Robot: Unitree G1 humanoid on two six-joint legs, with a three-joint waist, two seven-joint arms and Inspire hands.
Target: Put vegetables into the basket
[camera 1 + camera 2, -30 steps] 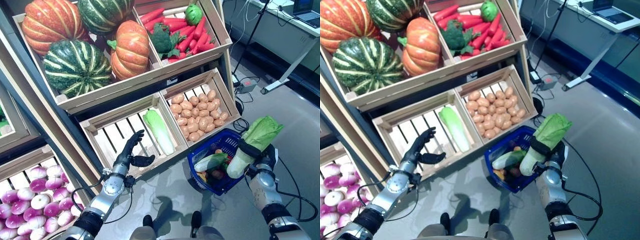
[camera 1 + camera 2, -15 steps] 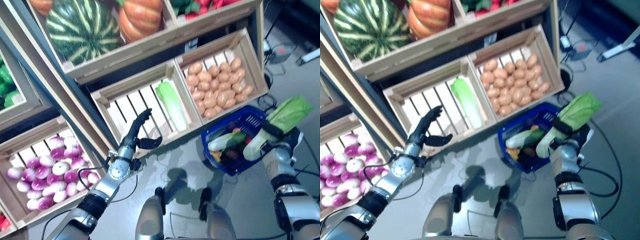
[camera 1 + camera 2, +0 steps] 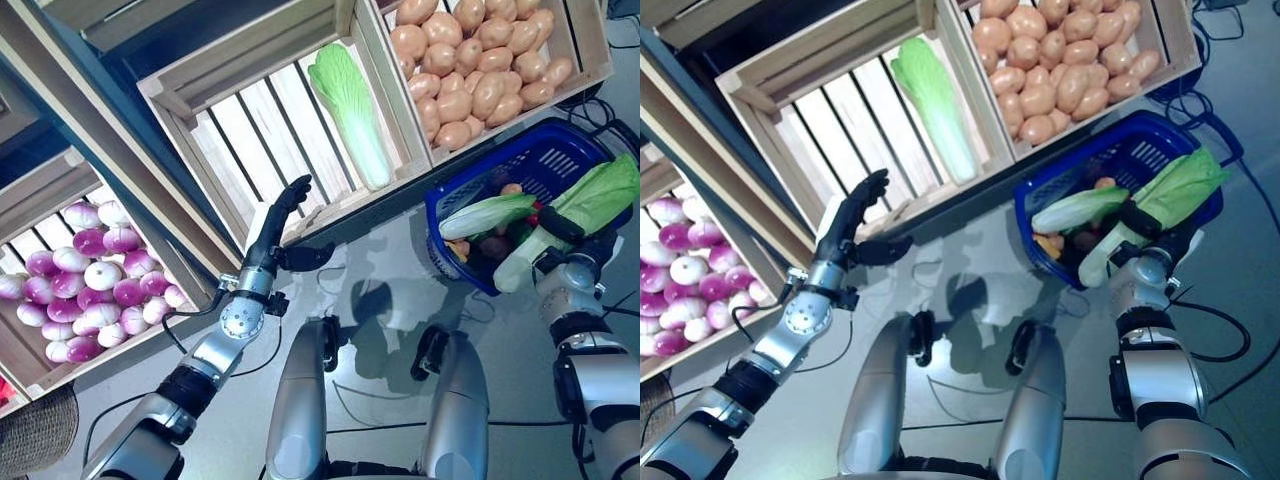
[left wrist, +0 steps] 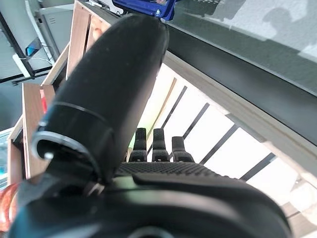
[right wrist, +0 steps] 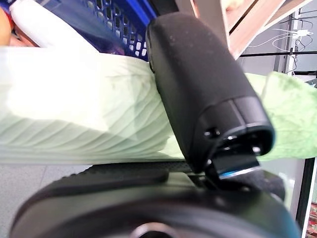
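Cabbage (image 3: 585, 215), pale-stalked, green-leafed: clasped in right robot hand (image 3: 568, 240), lying over rim of blue basket (image 3: 455, 180) holding another cabbage (image 3: 488, 214). Left robot hand (image 3: 277, 228): fingers spread wide, empty, before slatted crate (image 3: 240, 130). No legible writing.

Wooden crates (image 3: 190, 95) sit tilted on the display stand. A woven basket edge (image 3: 35, 440) shows on the floor, below the crate of purple-and-white bulbs (image 3: 85, 285).
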